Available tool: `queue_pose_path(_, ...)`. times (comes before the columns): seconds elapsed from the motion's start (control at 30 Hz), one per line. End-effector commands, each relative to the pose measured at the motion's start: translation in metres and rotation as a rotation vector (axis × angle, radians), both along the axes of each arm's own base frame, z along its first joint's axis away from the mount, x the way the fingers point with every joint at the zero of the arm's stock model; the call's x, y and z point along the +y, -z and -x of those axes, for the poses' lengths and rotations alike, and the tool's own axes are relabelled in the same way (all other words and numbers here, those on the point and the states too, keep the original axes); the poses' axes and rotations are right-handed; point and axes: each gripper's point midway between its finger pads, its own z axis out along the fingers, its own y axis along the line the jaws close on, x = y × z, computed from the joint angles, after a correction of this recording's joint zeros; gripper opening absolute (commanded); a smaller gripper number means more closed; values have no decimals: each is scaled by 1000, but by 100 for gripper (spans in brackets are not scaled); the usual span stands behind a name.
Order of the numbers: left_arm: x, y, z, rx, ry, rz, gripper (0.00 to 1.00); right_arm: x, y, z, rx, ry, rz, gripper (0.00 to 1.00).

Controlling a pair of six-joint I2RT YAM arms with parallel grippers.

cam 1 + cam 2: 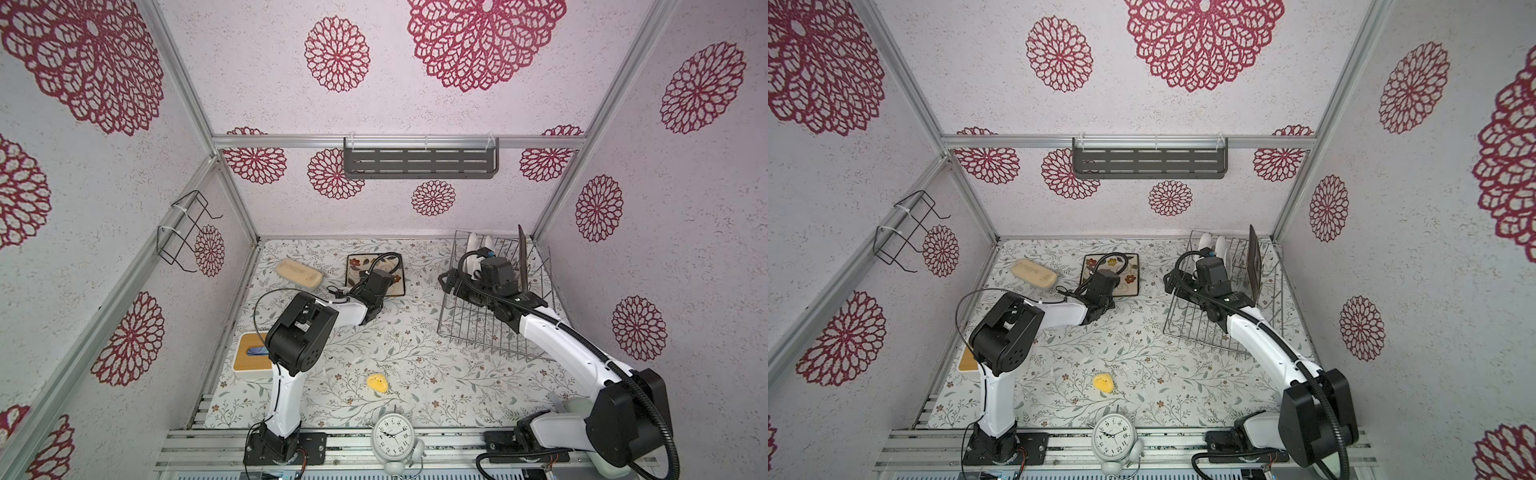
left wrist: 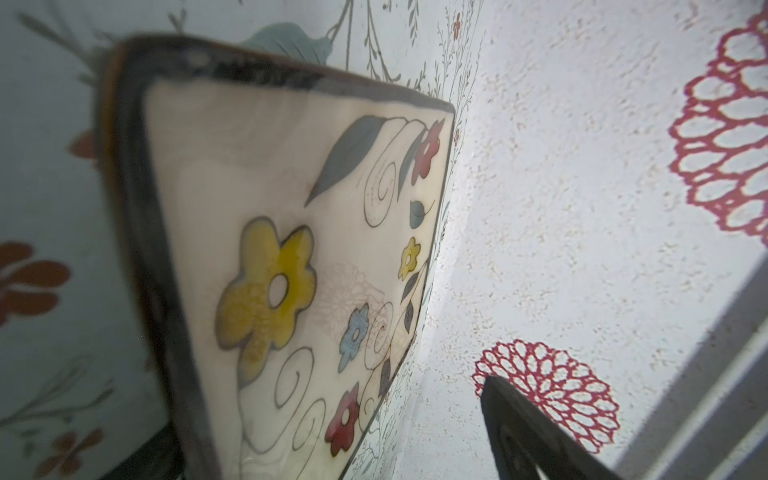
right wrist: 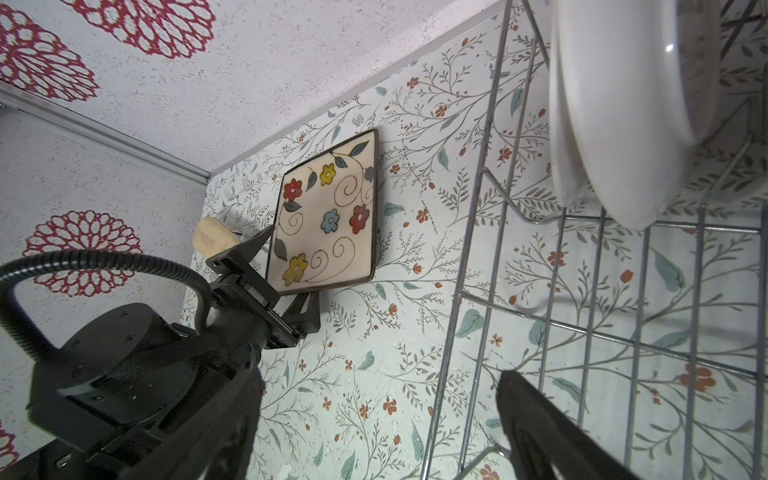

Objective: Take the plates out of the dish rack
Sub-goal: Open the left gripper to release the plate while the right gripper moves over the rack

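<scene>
Flowered sq. plate [image 3: 328, 216] lies flat, face up, on the surface [image 1: 415, 365] near the far edge, approx. midway along it. L fingers [image 3: 245, 253] are released, spread wide at the plate's near edge, one on each side; can't tell if they touch it. Dish rack [image 1: 465, 328] sits in the far R corner w/ two round white plates [image 3: 615, 104] and a dark sq. plate [image 1: 523, 257] upright in it. R fingers [image 3: 540, 424] are spread too, empty, at the rack's L side near the round plates.
</scene>
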Motion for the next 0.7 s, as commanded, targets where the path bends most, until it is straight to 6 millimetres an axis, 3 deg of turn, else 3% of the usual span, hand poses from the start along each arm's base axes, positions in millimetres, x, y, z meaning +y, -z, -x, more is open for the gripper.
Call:
queue_pose_path(0.0,-7,-14,-5,-25,-13,38,97,-7,-29,-3,-83,22,2,91)
queue_pose_path(0.67,-4,-6,13,30,-3,47,97,-17,-27,5,-85,47,18,92)
